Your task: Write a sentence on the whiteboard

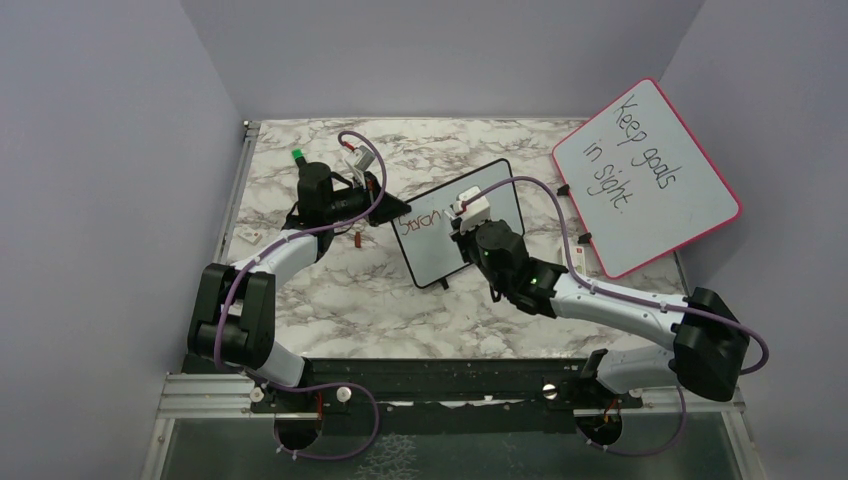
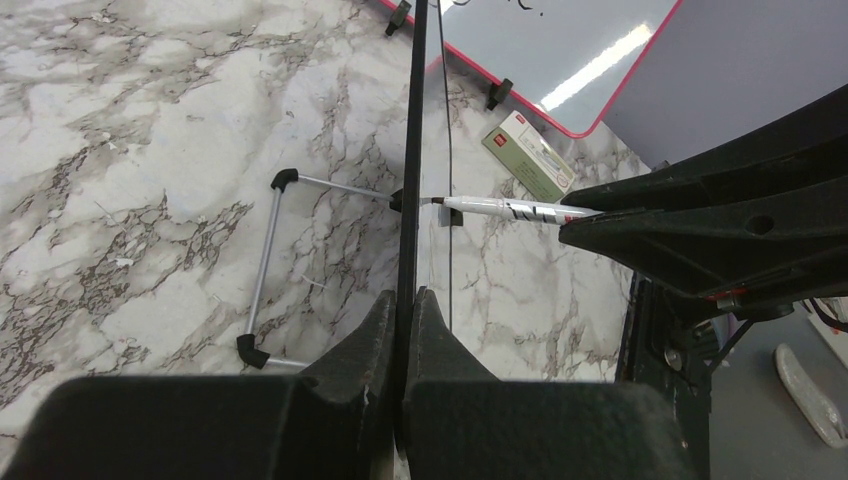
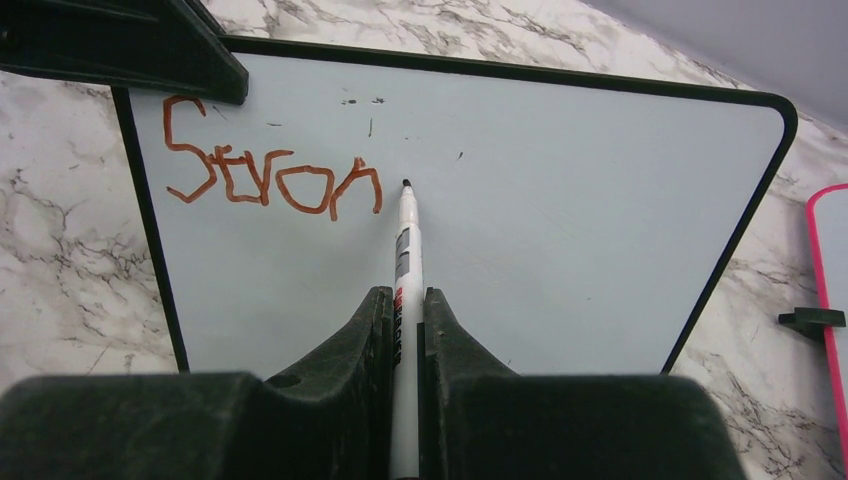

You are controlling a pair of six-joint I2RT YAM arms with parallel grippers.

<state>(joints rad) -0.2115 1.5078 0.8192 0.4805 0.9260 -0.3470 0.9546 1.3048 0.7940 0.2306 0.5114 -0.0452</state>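
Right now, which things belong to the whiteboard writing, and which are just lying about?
In use: small white black-framed whiteboard, clamped at its edge by the left gripper; white marker pen in the right gripper; reddish-brown letters "Stron".
Lying about: larger pink-framed board with black handwriting; small green-and-white box; small reddish-brown cap-like piece.

The marble-patterned table (image 1: 330,300) is carrying the whiteboard (image 1: 432,255), which is standing near the middle. A pink-framed board (image 1: 650,170) is resting at the right edge. A small reddish object (image 1: 358,240) is lying just left of the whiteboard.

Reddish-brown lettering (image 3: 272,182) marks the black-framed white whiteboard (image 3: 560,230) on grey-veined marble table (image 1: 340,290).
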